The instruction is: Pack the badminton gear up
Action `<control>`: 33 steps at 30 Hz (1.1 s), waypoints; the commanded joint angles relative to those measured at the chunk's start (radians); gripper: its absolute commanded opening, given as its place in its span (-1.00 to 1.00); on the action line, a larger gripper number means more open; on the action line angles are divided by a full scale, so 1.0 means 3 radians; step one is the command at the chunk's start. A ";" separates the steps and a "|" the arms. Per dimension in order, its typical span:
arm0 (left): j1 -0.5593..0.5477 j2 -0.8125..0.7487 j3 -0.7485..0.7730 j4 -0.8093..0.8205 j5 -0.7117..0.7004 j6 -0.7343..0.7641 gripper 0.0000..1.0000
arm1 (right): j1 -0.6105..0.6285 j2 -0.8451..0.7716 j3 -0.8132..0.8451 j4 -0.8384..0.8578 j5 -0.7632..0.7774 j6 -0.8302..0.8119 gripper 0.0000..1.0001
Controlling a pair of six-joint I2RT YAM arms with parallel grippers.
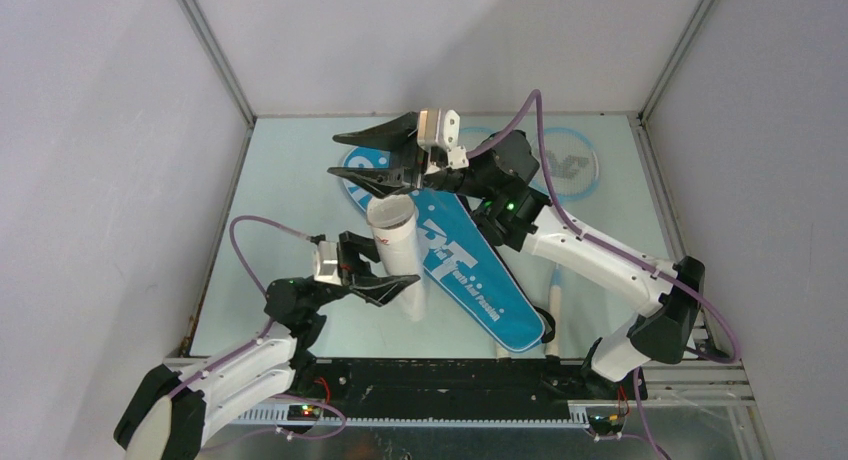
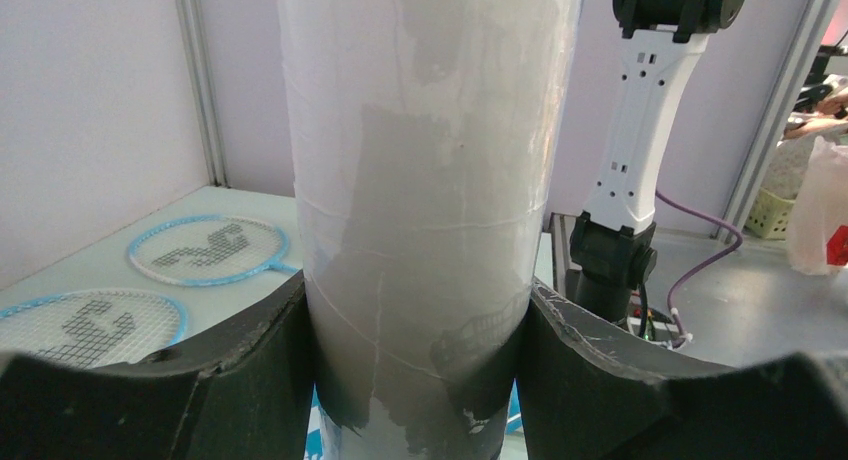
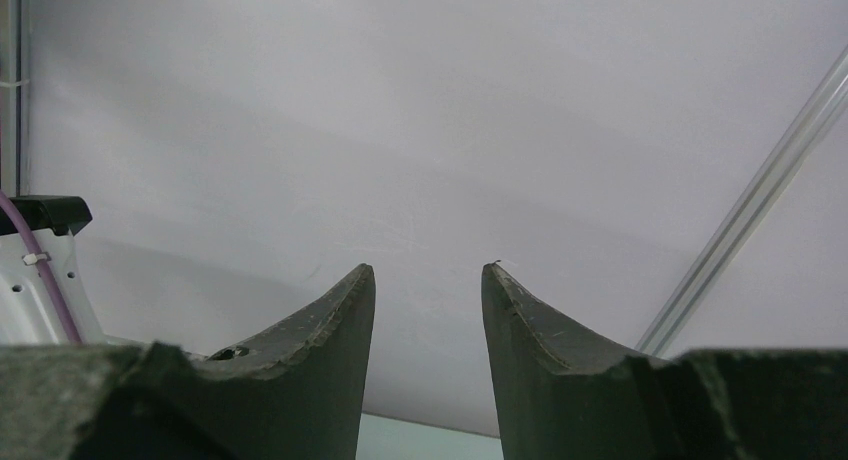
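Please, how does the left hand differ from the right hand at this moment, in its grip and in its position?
The left hand is closed on the white tube, with one finger against each side; the right hand is open and holds nothing. The left hand grips the tube's lower part; the right hand is up by the tube's open top. Both hands have two dark fingers.

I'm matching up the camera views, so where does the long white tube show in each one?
Top external: white tube upright at centre, clamped by the left gripper.
Left wrist: fills the middle, between the dark fingers.
Right wrist: not in it.
Shared landmark: right arm's white link, right of the tube in both those views.
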State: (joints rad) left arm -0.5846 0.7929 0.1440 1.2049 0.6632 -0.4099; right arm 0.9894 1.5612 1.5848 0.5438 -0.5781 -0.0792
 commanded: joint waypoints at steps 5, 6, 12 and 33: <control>0.0011 -0.0260 0.0212 -0.0505 0.0059 0.0590 -0.30 | -0.0375 -0.0481 0.0500 -0.1511 -0.0635 -0.0206 0.04; 0.0011 -0.0310 0.0229 -0.0685 0.0065 0.0703 -0.30 | -0.0392 -0.0526 0.0536 -0.1759 -0.0704 -0.0270 0.05; 0.0011 -0.0447 0.0339 -0.1296 0.0045 0.1091 -0.31 | -0.0613 -0.1016 0.0517 -0.3262 -0.0979 -0.0806 0.12; 0.0011 -0.0798 0.0499 -0.2468 0.0274 0.1948 -0.34 | -0.0231 -0.0965 0.0660 -0.5095 -0.0545 -0.2236 -0.12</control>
State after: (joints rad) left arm -0.5846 0.5800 0.2398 0.4683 0.7197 0.1146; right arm 0.9096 1.2789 1.7237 -0.9478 -0.8024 -0.7280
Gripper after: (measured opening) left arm 0.643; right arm 0.462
